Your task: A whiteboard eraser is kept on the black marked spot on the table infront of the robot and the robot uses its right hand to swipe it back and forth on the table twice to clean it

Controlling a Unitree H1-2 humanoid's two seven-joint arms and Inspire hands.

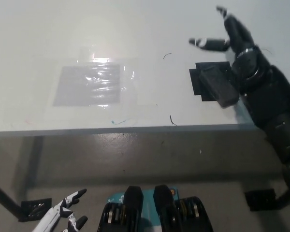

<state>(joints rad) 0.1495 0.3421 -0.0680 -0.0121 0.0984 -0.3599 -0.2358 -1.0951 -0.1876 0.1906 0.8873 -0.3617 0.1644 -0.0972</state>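
A dark grey whiteboard eraser (219, 86) lies on the black marked spot (198, 80) near the right front of the white table (135, 38). My black right hand (232, 36) is raised just beyond and to the right of the eraser, open, with its fingers spread and nothing in it. Its forearm runs down along the eraser's right side. My white left hand (67, 212) rests low at the lower left, below the table's edge, fingers apart.
A grey rectangle under shiny clear tape (89, 85) is stuck to the table left of centre. Small pen marks (172, 119) dot the surface near the front edge (111, 130). Grey floor lies below.
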